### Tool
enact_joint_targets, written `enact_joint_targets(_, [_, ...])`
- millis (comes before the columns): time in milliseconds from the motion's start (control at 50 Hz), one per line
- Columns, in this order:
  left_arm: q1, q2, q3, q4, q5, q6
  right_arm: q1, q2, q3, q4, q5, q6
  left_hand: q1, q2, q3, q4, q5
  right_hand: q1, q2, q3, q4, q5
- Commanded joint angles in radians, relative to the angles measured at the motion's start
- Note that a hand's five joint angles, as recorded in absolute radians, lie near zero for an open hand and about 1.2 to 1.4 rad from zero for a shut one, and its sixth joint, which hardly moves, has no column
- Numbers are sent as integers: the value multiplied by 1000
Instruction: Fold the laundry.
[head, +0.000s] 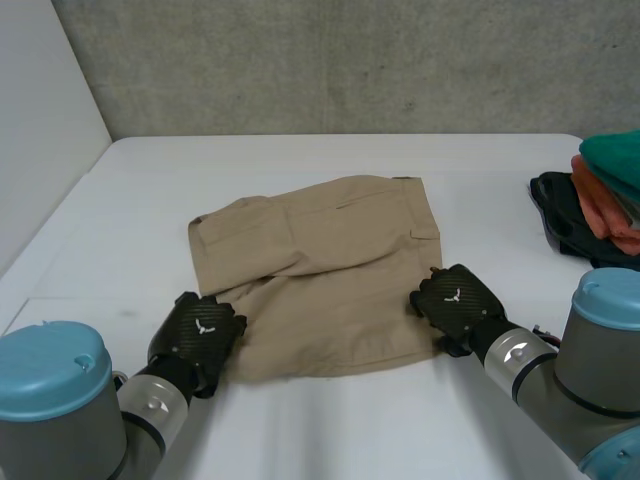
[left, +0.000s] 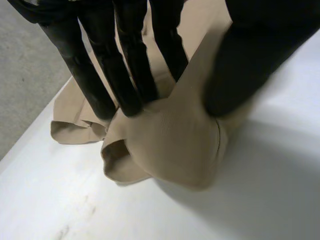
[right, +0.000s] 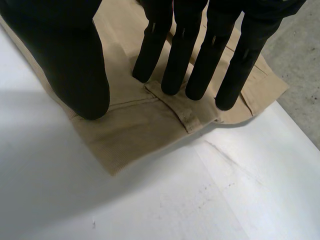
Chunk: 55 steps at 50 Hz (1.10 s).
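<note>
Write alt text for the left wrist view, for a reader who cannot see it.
The left hand pinches a bunched fold of the tan shorts between its fingers and thumb, just above the white table. More of the shorts lies spread on the table beyond the fingers.

Left robot hand (head: 200, 335) pinching shorts (head: 330, 270), right robot hand (head: 455, 300) bent over their edge, fingers (right: 200, 70) curled

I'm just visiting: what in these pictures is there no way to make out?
1. Head view: the pile of clothes is cut off by the picture's edge; how many pieces is unclear.
2. Head view: the left hand covers a near corner of the shorts.
3. Head view: the right hand covers part of their waistband edge.
</note>
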Motion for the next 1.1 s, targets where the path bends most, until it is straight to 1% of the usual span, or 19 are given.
enact_joint_targets(20, [31,-2,21,58,4,6,-6,-71,3,58,41,12,384,379,382,392,400,-73,-72,-74,-76,-70])
enact_joint_targets(100, [46,-2,52,51,7,3,-16,-149,10,144,50,16,384,379,382,392,400,-102,-101,-104,-106,-100])
enact_joint_targets(240, [50,-10,113,48,4,-5,-18,-148,22,175,43,39,384,379,382,392,400,-97,-95,-98,-100,-94])
enact_joint_targets(360, [52,-30,165,36,4,-14,-18,-87,10,146,36,41,384,379,382,392,400,-82,-81,-84,-85,-80])
enact_joint_targets(480, [50,-70,216,-32,4,-39,-12,-51,-12,101,38,42,384,379,382,392,400,-29,-28,-31,-33,-27])
enact_joint_targets(560, [50,-70,234,-66,4,-81,-7,-5,-33,81,49,42,384,379,382,392,400,97,98,95,93,99])
enact_joint_targets(580, [50,-70,236,-72,4,-92,-7,-2,-38,78,49,42,384,379,382,392,400,190,192,189,187,193])
enact_joint_targets(600, [50,-70,238,-75,4,-100,-7,-1,-44,72,49,42,384,379,382,392,400,482,483,480,478,484])
enact_joint_targets(620, [49,-70,238,-84,4,-115,-7,-1,-46,69,52,42,384,379,382,392,400,626,627,625,623,629])
enact_joint_targets(740, [41,-45,224,-148,4,-129,-16,-7,-56,72,116,44,384,379,382,392,400,628,629,626,624,630])
enact_joint_targets(800, [43,28,202,-224,4,-131,-21,-54,-49,98,144,44,384,379,382,392,400,628,629,626,624,630])
enact_joint_targets(900, [38,128,149,-349,5,-118,-24,-186,-36,253,136,24,384,379,382,392,400,628,629,626,624,630])
enact_joint_targets(920, [35,168,126,-406,5,-117,-28,-223,-46,334,132,13,384,379,382,392,400,628,629,626,624,630])
enact_joint_targets(980, [28,232,83,-507,8,-117,-39,-290,-52,446,128,-23,384,379,382,392,400,628,629,626,624,630])
enact_joint_targets(1000, [15,269,60,-565,10,-118,-67,-348,-53,528,124,-68,384,379,382,392,400,628,629,626,624,630])
enact_joint_targets(1040, [-15,309,40,-628,11,-118,-94,-388,-50,595,121,-112,384,379,382,392,400,628,629,626,624,630])
enact_joint_targets(1060, [-35,327,31,-659,13,-120,-113,-419,-52,668,119,-164,384,379,382,392,400,628,629,626,624,630])
enact_joint_targets(1080, [-87,372,18,-716,20,-121,-121,-430,-52,705,119,-191,384,379,382,392,400,628,629,626,624,630])
enact_joint_targets(1100, [-104,387,15,-733,24,-121,-125,-442,-52,750,119,-220,384,379,382,392,400,628,629,626,624,630])
